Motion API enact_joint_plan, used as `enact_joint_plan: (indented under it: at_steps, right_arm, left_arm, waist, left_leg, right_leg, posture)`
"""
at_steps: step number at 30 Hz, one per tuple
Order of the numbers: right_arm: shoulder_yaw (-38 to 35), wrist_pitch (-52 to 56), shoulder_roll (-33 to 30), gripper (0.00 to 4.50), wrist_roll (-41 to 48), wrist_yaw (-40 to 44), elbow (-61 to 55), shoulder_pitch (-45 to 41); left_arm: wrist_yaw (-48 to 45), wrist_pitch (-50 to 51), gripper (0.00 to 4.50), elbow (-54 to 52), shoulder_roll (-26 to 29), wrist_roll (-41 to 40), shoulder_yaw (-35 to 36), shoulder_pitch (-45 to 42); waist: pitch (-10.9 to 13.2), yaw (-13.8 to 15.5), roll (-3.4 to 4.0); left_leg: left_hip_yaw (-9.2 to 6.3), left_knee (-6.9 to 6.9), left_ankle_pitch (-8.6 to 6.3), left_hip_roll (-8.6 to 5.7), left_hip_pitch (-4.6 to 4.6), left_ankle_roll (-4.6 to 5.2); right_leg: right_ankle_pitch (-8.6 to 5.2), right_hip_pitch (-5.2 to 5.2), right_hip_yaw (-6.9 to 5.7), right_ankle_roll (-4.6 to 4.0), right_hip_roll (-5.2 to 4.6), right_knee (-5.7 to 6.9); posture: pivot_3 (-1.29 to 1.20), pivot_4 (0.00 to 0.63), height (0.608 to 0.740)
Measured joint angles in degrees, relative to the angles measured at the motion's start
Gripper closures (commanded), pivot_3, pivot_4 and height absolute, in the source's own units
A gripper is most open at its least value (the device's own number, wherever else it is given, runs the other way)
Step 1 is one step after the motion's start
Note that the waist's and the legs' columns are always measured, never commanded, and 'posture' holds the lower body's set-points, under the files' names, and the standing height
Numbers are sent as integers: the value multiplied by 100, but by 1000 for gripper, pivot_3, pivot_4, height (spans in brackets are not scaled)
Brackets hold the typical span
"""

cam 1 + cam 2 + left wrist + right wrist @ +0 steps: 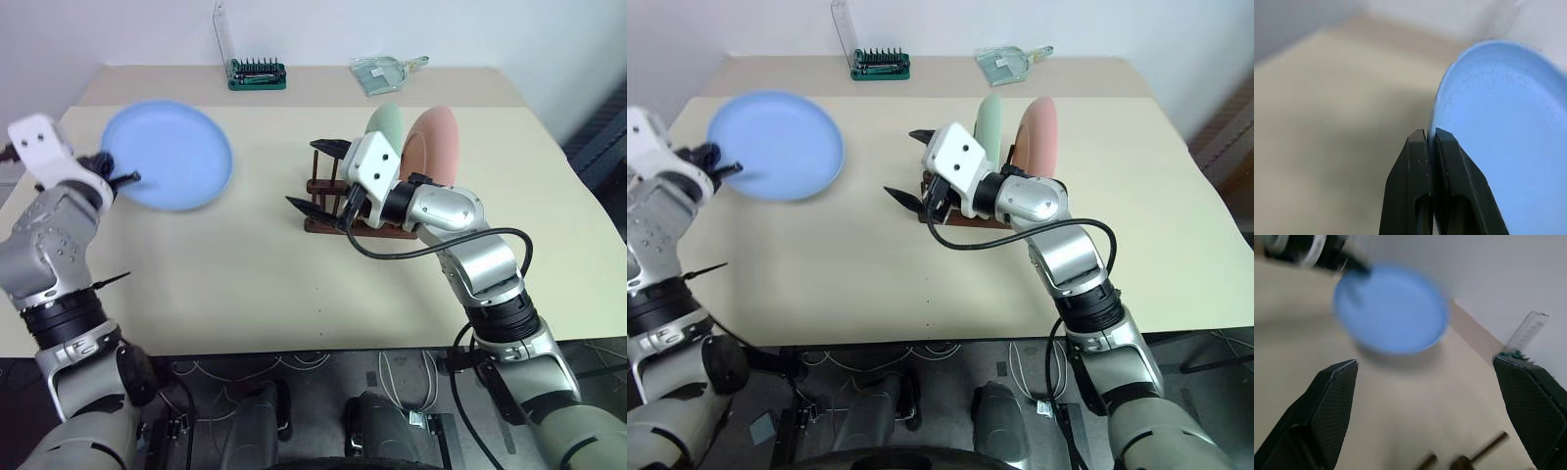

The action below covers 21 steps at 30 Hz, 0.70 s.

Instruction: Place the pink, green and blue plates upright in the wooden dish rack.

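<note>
A beige desk seen from above the robot's 2 arms. On the left, the left tool is clamped on the near-left rim of the blue plate; the plate is blurred, and it is held clear of the desk. In the left wrist view the 2 black fingers are pressed nearly together with the plate's edge between them.

Right of centre stands the rack, a small dark brown wooden frame with upright pegs. The green plate and the pink plate stand upright in it, side by side, green on the left and pink on the right.

The right tool hangs just in front of the rack's left end, pointing left toward the blue plate, its fingers spread wide and holding nothing.

At the far edge sit a green bit tray and, further right, a clear packet.
</note>
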Motion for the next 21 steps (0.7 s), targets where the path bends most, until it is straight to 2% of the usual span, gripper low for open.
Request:
enact_joint_plan:
  at_steps: [6, 11, 21]
  right_arm:
    - [343, -656, 52, 0, -943, -215, 338, -396]
    - [631, -1182, 84, 0, -1659, -354, 700, -533]
    - [875, -1719, 311, 0, -2537, -561, 1423, -818]
  left_arm:
    - [-176, -129, 4428, -541, -136, 6, -942, -352]
    - [-123, 65, 4428, -732, -288, -99, -1069, -366]
    - [-1, 651, 4428, -1329, -593, -458, -1183, -497]
  waist:
    - [1, -22, 2]
    - [1, -12, 0]
    - [2, -4, 0]
  left_leg:
    - [4, 0, 3, 2, 3, -2]
    - [4, 2, 3, 1, 2, -1]
    - [2, 4, 4, 2, 3, -1]
  right_leg:
    - [0, -4, 1, 0, 0, 8]
    - [0, -3, 1, 0, 0, 7]
    - [0, 0, 1, 0, 0, 7]
  posture:
    - [0, 150, 736]
    - [0, 150, 736]
    - [0, 150, 736]
